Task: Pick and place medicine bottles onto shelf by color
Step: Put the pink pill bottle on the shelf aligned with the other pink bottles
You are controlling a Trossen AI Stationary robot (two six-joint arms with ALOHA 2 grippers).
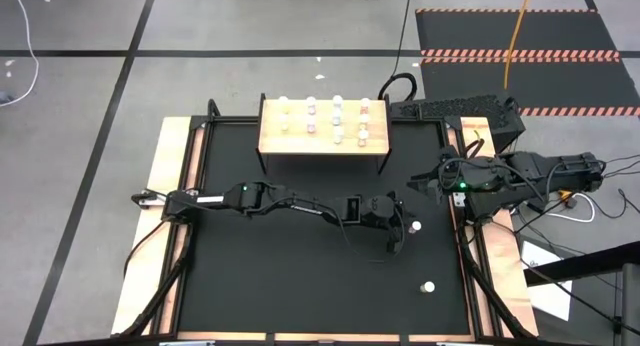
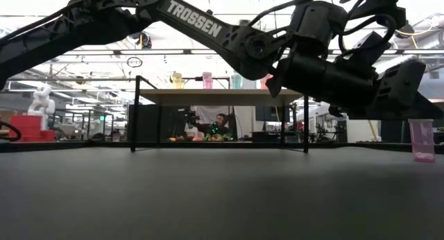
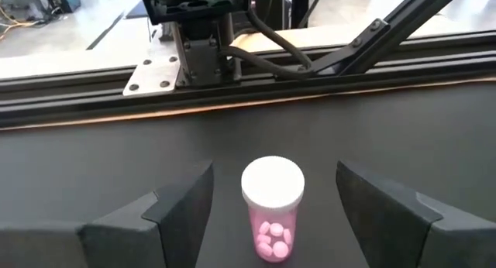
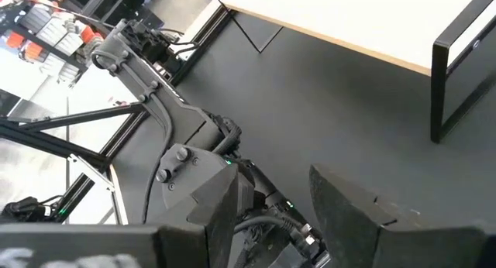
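On the near right of the black bench [image 1: 260, 286] one bottle with a white cap [image 1: 428, 286] stands alone, well apart from both arms; its tint cannot be told.

Farther in, the left tool [image 1: 400, 229] is stretched across the bench with its fingers spread, and a pink bottle [image 3: 271, 206] stands upright on the mat between them, touched by neither. In the high view this bottle [image 1: 414, 226] sits just beside the tool's tip. The step in hand looks like the approach to a pick: the tool is lined up, the grasp not yet made.

The next move calls for the fingers to come level with the bottle's body below the cap, then to close evenly from both sides. The bottle is small and light, so a lopsided touch could tip it.

The right tool [image 1: 425, 181] waits at the right edge of the bench, fingers apart and holding nothing.

At the far side stands the shelf [image 1: 322, 126], already carrying rows of bottles. The pink one probably belongs with its like-coloured row.
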